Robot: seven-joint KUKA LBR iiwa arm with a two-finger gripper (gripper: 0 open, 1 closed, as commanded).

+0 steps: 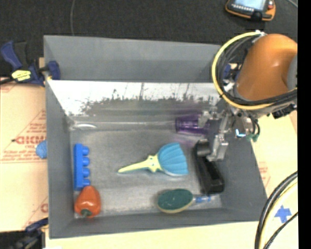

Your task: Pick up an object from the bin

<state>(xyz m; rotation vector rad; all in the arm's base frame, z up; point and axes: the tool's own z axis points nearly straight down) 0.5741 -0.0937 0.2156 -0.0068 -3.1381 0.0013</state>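
**In the Bin**

In the grey metal bin (129, 61) lie a bumpy blue plastic block (82, 166), an orange toy pepper (87, 201), a light-blue fan brush (166, 161), a green oval scrubber (174, 200), a long black block (209, 174) and a purple clear cup (187, 124).

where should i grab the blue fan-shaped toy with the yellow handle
Take the thin yellow handle, coming down from above and closing across its width. The blue fan-shaped toy lies flat, its fan head looks too wide to span, and the handle juts left with room on either side.
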